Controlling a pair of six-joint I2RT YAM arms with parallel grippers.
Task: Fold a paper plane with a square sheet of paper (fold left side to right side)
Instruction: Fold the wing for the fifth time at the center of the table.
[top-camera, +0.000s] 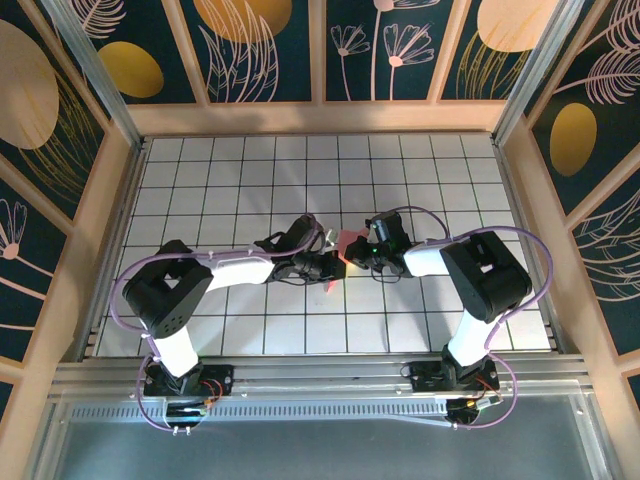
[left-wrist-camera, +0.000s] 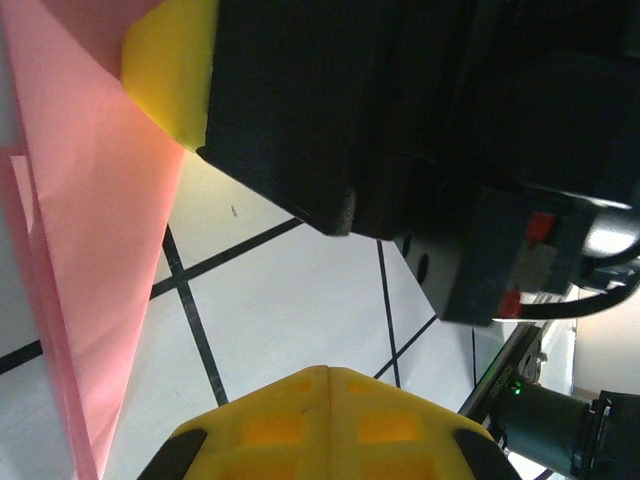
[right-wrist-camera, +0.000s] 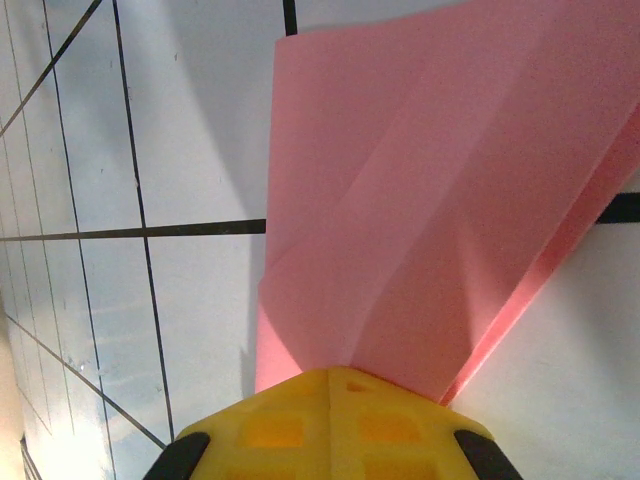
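1. Top external view: a thin pink-red sheet of paper (top-camera: 345, 246), folded into a small creased shape, sits over the middle of the white tabletop with a black square grid (top-camera: 250, 180). The two arms reach inward from either side and meet at it. The left tool (top-camera: 328, 265) is just beside the paper's left edge and the right tool (top-camera: 362, 252) is at its right edge. From this height it is not possible to tell how either tool's fingers stand.

2. Left wrist view: the left tool (left-wrist-camera: 328, 372) has its yellow fingers pressed together, with no paper visible between them. The pink-red paper (left-wrist-camera: 90, 250) stands along the left edge of the picture, above the gridded tabletop (left-wrist-camera: 290, 310). The black body of the right tool hangs close overhead, and one of its yellow pads (left-wrist-camera: 175, 70) touches the paper.

3. Right wrist view: the right tool (right-wrist-camera: 328, 372) is clamped on the paper, its yellow fingers together. The pink-red paper (right-wrist-camera: 420, 200) fans out from the fingertips in layered folds with several creases, and it casts a shadow on the tabletop (right-wrist-camera: 190, 130)
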